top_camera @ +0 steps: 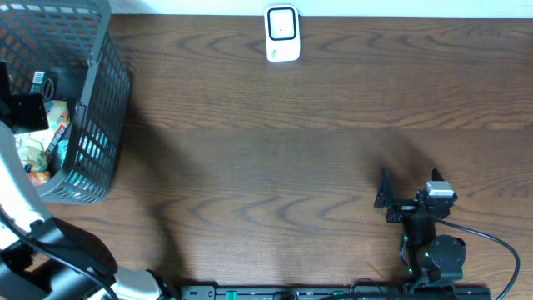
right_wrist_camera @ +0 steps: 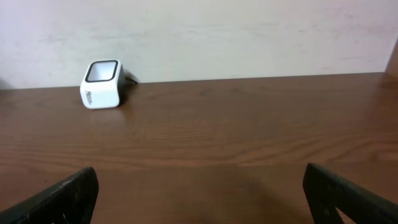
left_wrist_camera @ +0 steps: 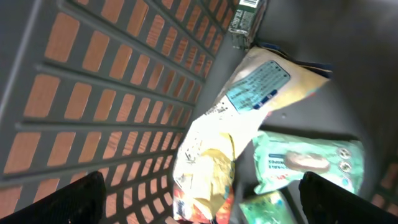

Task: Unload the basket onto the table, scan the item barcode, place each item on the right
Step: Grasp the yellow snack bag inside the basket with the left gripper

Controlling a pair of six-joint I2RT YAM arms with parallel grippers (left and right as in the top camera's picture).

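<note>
overhead: the grey basket [top_camera: 100,108] sits at the table's [top_camera: 250,167] far left corner, with the left arm [top_camera: 18,196] reaching down into it. the white barcode scanner [top_camera: 282,33] stands at the far edge, well apart from the basket. the right claw [top_camera: 385,198] rests released near the front right and holds nothing.

left wrist: the left claw [left_wrist_camera: 208,205] hangs released inside the basket, grasping nothing. one fingertip shows in each lower corner. directly beneath it lies a cream snack packet [left_wrist_camera: 249,93], the likely item. a green wipes pack [left_wrist_camera: 308,163] touches its right side, and a dark carton [left_wrist_camera: 245,22] sits beyond its far end. the packet's long axis runs diagonally from lower left to upper right, with its blue printed label facing up. whether that label carries the barcode is too small to tell.

assessment: descend straddling the packet across its narrow width, clear of the wipes pack and the basket wall. grip away from the label so it stays unobstructed for the scan.

right wrist: the scanner stands upright at far left on the table, its dark window on top. the claw is released, with bare table between its fingertips.
</note>
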